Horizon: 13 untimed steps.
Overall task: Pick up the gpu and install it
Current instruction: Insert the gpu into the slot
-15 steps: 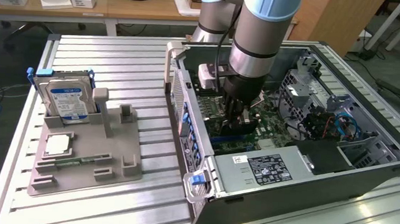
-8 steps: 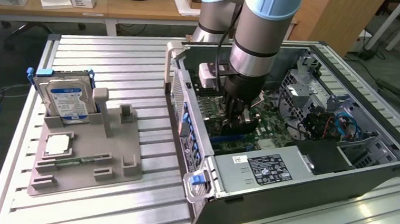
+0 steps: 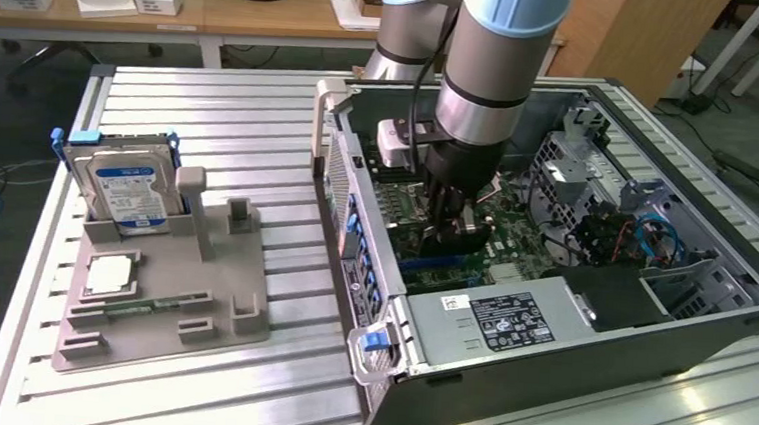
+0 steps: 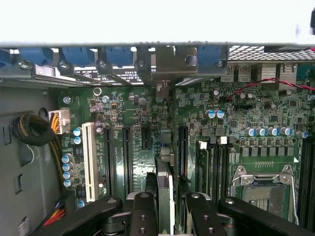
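The gpu [image 3: 447,245] hangs on edge inside the open computer case [image 3: 693,320], low over the green motherboard [image 3: 518,244]. My gripper [image 3: 451,220] reaches down from above and is shut on it. In the wrist view the gpu [image 4: 166,189] shows edge-on as a thin strip between my black fingers [image 4: 142,214], running along the dark expansion slots [image 4: 125,157]. Its silver bracket end [image 4: 165,66] stands well short of the case's rear wall and the blue slot clips. Whether the card's edge is seated in a slot I cannot tell.
On the exterior view's left, a grey fixture tray [image 3: 221,292] carries an upright silver hard drive [image 3: 121,186], a processor chip [image 3: 111,274] and a narrow memory stick [image 3: 145,306]. A power supply [image 3: 499,321] fills the case's near corner. A white slot [image 4: 89,157] and a processor socket [image 4: 263,189] flank the card.
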Tool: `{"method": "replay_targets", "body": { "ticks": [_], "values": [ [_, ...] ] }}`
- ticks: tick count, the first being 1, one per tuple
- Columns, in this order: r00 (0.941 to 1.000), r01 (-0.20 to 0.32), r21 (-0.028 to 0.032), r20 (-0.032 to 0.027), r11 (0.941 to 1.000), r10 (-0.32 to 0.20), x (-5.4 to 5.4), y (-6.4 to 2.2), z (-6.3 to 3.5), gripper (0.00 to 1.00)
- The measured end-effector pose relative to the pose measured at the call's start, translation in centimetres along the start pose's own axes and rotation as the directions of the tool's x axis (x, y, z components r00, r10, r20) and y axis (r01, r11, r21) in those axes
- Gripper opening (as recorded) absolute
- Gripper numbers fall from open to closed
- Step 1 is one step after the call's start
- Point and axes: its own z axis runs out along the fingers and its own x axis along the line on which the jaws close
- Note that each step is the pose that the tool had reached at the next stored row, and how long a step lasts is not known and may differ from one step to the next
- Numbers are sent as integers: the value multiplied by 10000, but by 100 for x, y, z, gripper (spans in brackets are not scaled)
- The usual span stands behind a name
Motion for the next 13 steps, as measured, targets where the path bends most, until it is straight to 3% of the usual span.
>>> {"method": "replay_targets", "body": {
  "ticks": [13],
  "values": [
    [10000,40,11,-4,10000,-40,3,19,67,27]
  ]
}}
